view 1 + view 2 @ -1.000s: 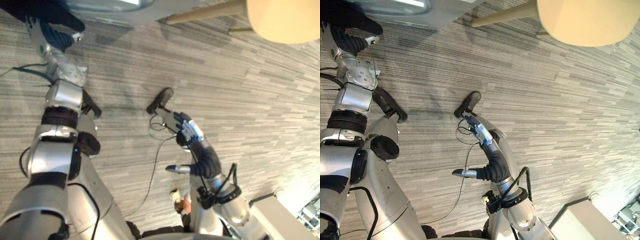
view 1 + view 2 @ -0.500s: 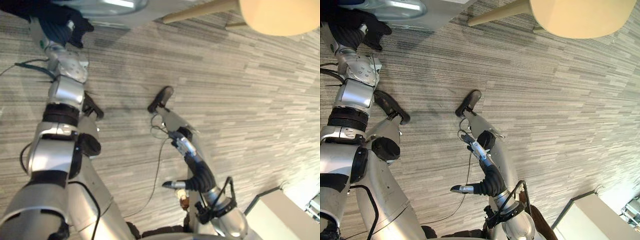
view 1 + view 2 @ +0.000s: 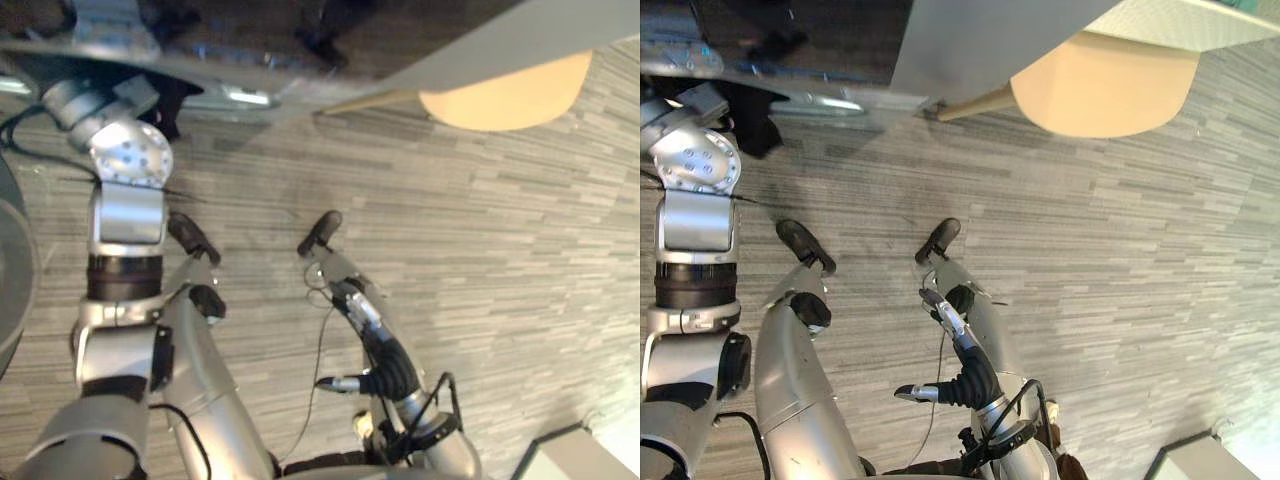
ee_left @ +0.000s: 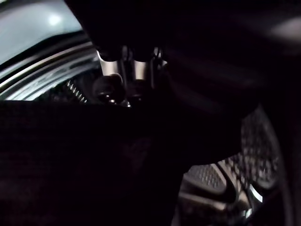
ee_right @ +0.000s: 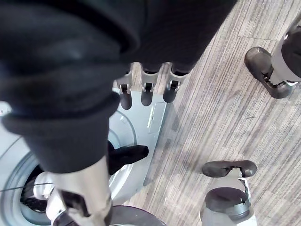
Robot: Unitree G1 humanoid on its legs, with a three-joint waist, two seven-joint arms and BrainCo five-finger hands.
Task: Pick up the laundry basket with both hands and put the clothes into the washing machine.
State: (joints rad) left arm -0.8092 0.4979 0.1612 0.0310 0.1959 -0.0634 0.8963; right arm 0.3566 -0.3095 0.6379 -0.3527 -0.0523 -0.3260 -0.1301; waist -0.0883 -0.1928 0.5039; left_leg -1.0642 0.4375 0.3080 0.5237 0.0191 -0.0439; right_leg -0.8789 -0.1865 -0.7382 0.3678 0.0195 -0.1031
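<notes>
The left hand (image 4: 136, 70) is largely covered by dark cloth (image 4: 84, 160) and what it holds cannot be told. The washing machine (image 5: 155, 117) is cut off at the picture's edge, and its drum (image 4: 211, 176) is mostly hidden behind the cloth

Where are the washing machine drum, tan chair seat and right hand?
washing machine drum (image 4: 211, 176), left wrist view, perforated inner wall
tan chair seat (image 3: 1105, 90), right eye view, middle of the seat
right hand (image 3: 968, 372), right eye view, dark ribbed back
</notes>
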